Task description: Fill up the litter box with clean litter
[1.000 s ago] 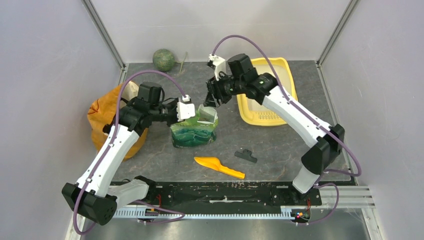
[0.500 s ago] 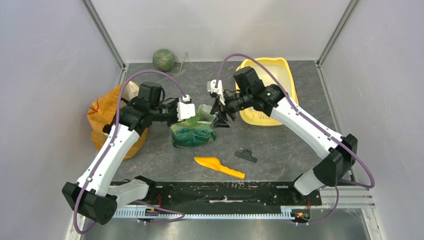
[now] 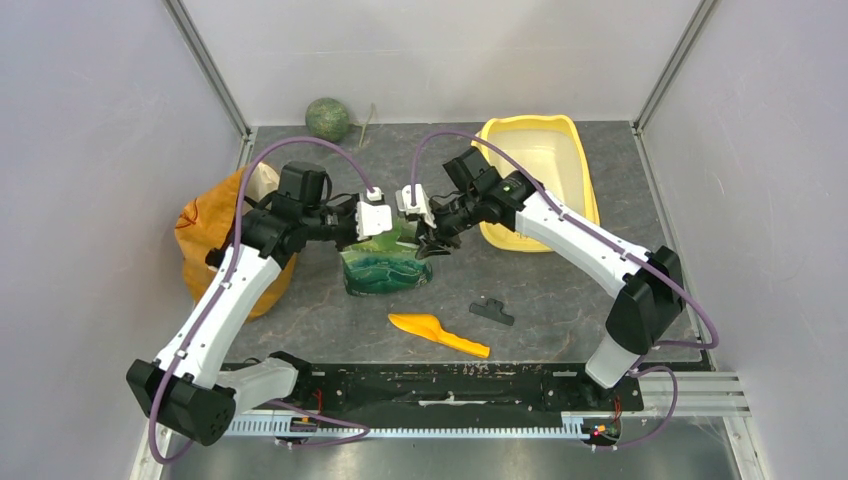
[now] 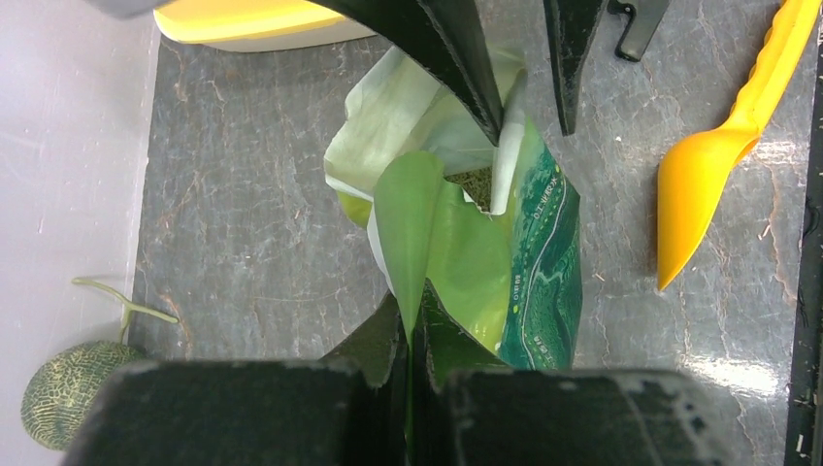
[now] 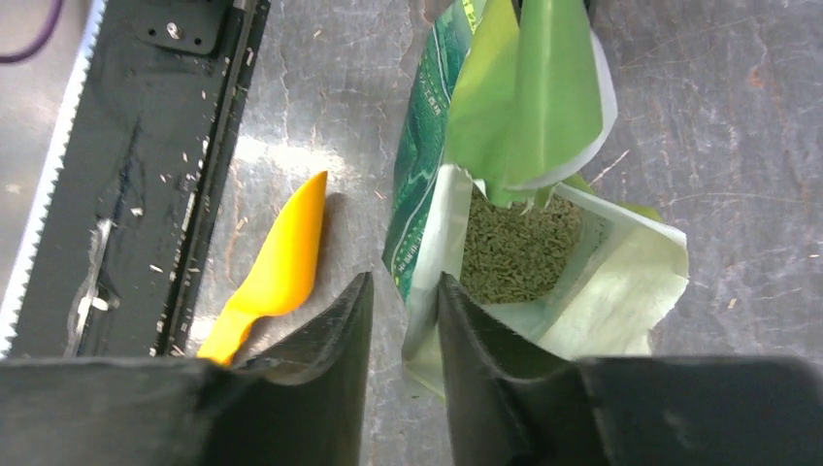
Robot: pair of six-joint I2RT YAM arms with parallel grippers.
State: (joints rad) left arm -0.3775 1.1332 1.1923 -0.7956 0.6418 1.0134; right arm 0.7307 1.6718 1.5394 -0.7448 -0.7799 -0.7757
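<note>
Grey slate bench: left hand pinches the green pouch by its rim; right hand, half spread, straddles the opposite rim, clean litter just beyond its fingertips, litter box behind its wrist.

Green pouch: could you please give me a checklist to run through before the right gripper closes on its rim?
1. Hold of left gripper on green pouch: ok, shut on one side of the rim.
2. Placement of right gripper: ok, jaws apart, straddling the opposite rim.
3. Pouch mouth open, clean litter visible inside: ok.
4. Pouch standing upright: ok.
5. Basin of litter box bare, ready to receive: ok.
6. Position of orange scoop: ok, lying apart from the pouch.
</note>
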